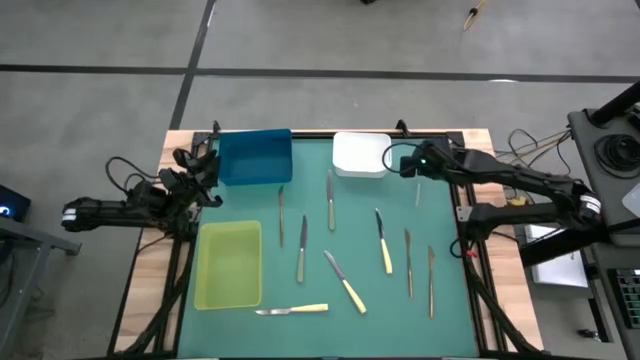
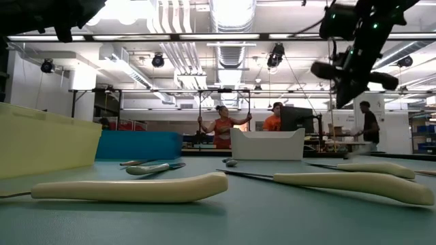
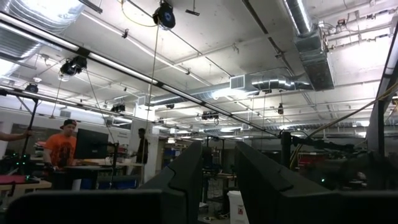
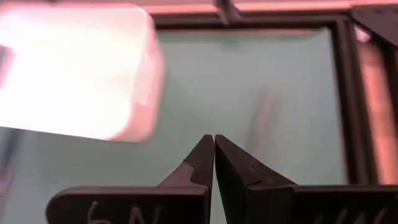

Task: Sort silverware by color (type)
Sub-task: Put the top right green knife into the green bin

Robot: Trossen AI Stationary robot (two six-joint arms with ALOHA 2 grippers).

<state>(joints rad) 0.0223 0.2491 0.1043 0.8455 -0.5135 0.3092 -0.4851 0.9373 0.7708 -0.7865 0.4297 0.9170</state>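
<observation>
The right gripper (image 1: 409, 163) hangs above the bench (image 1: 440, 320) at about 1 o'clock, just beside the white tray (image 1: 361, 155), its fingers (image 4: 205, 158) pressed together on nothing. The left gripper (image 1: 203, 165) waits at about 10 o'clock, off the mat beside the blue tray (image 1: 254, 157), its fingers (image 3: 186, 171) slightly spread and empty. The silverware lies loose on the green mat (image 1: 440, 205), none in any tray: grey pieces (image 1: 330, 199) toward 12 o'clock and at 3 o'clock, yellow-handled knives (image 1: 345, 282) from the centre toward 6 o'clock, one knife (image 1: 293, 311) just off the yellow-green tray's lower right corner at 7 o'clock. People (image 2: 223, 127) stand in the room behind.
</observation>
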